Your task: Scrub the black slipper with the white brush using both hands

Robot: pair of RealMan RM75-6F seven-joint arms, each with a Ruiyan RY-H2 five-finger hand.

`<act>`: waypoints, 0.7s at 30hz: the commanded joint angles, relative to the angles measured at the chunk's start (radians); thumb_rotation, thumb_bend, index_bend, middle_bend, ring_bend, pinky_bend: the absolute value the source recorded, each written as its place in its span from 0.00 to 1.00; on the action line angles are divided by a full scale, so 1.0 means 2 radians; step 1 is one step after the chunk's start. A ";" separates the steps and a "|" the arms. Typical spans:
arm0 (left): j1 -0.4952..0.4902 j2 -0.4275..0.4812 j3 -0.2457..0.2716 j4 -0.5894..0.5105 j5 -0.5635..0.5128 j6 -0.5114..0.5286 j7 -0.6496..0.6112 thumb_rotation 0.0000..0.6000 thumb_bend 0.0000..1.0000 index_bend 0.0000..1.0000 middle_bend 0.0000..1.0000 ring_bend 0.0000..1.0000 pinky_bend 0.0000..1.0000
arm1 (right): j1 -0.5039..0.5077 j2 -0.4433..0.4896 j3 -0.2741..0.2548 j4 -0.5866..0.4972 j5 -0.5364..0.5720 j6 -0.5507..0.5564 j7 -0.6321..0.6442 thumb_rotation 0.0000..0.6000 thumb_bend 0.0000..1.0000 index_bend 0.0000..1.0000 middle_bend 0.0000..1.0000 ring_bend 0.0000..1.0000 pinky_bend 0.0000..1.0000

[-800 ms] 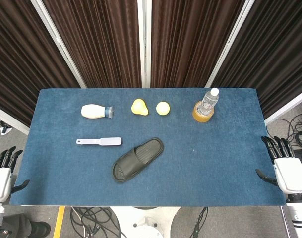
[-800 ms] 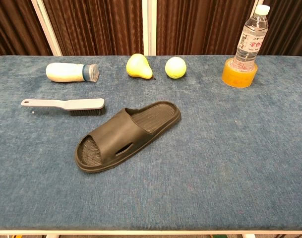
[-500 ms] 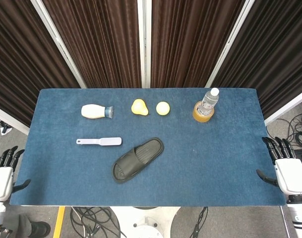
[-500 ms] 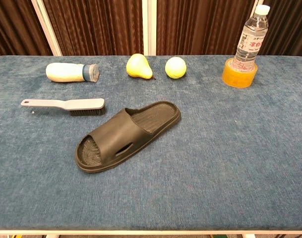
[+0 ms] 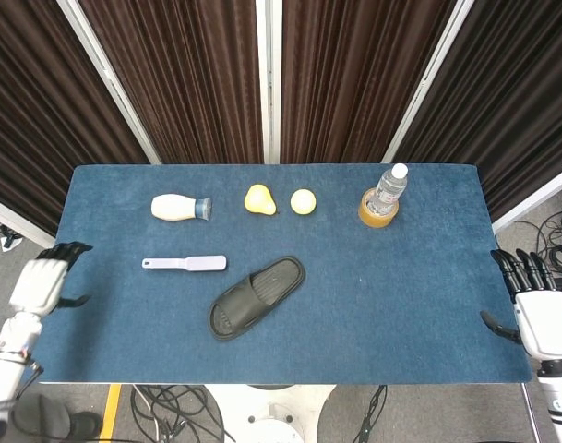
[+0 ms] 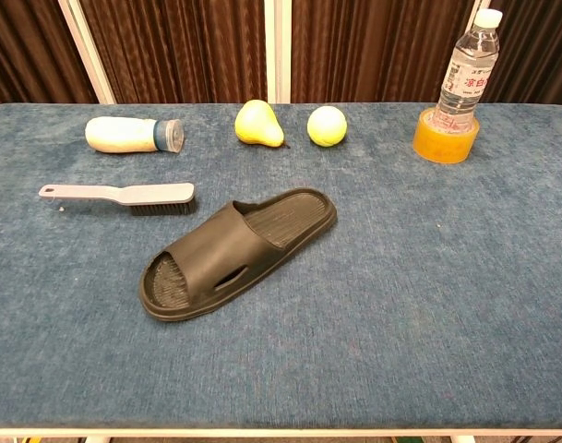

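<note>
The black slipper (image 5: 256,297) (image 6: 236,250) lies sole down near the table's middle, toe toward the front left. The white brush (image 5: 185,264) (image 6: 120,195) lies flat to its left, bristles at the end nearer the slipper. My left hand (image 5: 44,282) hovers at the table's left edge, level with the brush, fingers spread and holding nothing. My right hand (image 5: 538,312) stays off the right edge near the front corner, fingers apart and empty. Neither hand shows in the chest view.
Along the back of the blue table (image 5: 400,286) lie a white bottle on its side (image 5: 180,208), a yellow pear (image 5: 259,199) and a yellow ball (image 5: 303,201). A water bottle (image 5: 388,189) stands inside an orange tape roll (image 5: 376,211) at the back right.
My left hand has moved forward from beside the front left corner to the left edge near the brush. The right hand has barely shifted. Objects have not moved.
</note>
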 commanded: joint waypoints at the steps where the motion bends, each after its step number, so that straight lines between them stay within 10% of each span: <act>1: -0.069 -0.016 -0.016 0.040 -0.018 -0.089 -0.022 1.00 0.17 0.30 0.36 0.26 0.36 | 0.000 0.002 0.000 -0.001 0.000 0.000 0.000 1.00 0.10 0.00 0.10 0.00 0.00; 12: -0.175 -0.068 -0.016 0.098 -0.095 -0.265 0.003 1.00 0.21 0.30 0.37 0.26 0.37 | -0.005 0.006 -0.003 0.003 0.004 0.001 0.009 1.00 0.10 0.00 0.10 0.00 0.00; 21: -0.205 -0.099 -0.006 0.109 -0.143 -0.290 0.042 1.00 0.24 0.34 0.45 0.34 0.42 | -0.004 0.003 -0.004 0.003 0.008 -0.006 0.007 1.00 0.10 0.00 0.10 0.00 0.00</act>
